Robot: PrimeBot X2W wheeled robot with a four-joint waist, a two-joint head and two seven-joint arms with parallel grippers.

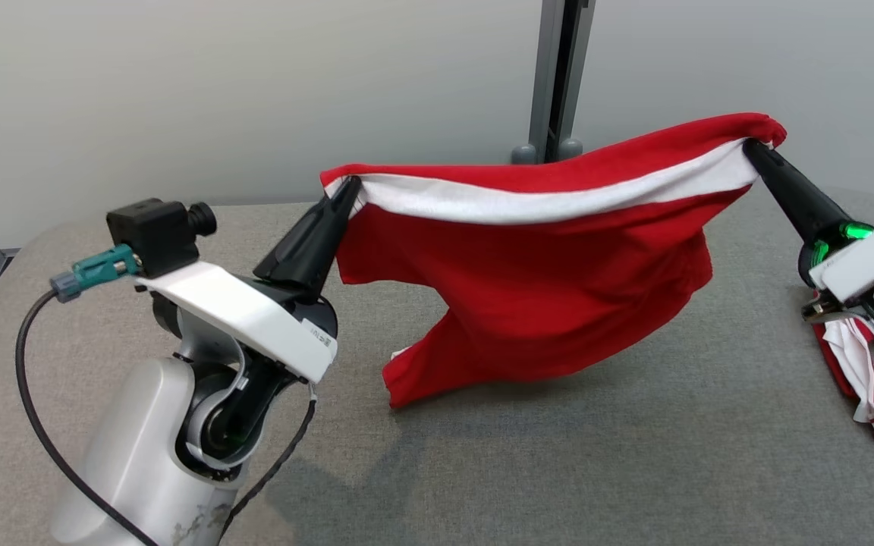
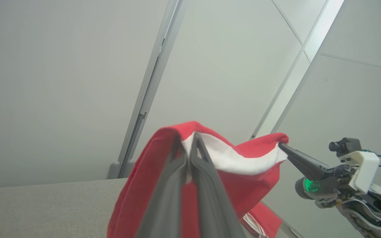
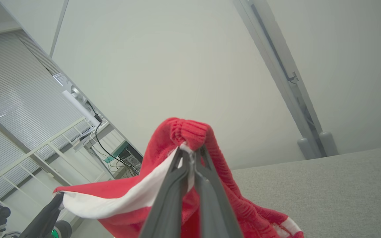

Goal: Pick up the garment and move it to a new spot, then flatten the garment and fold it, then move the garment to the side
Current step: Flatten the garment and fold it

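Robot: Nearest the lens, my pale left forearm (image 1: pixel 141 440) rises from the lower left, its camera cable (image 1: pixel 21 364) looping beside it. Beyond it, my left tool (image 1: pixel 351 189) is clamped shut on one end of the white-banded edge of the red garment (image 1: pixel 543 303). My right tool (image 1: pixel 752 149) is pinched shut on the other end, at a ribbed red corner.

Listener: Where is the garment itself?

Robot: Hanging in the air between both tools, above the grey bench (image 1: pixel 634 455). The banded edge sags slightly between the grips. The body droops in loose folds, its lowest corner close over the bench; whether it touches, I cannot tell.

Listener: How will it handle?

Robot: Soft, light and limp, I judge: it will swing and crumple rather than hold a shape. The two ends of the banded edge look like the right holds for spreading it flat. A second red-and-white cloth (image 1: pixel 858 379) lies under my right arm (image 1: pixel 873 254), well apart from the garment.
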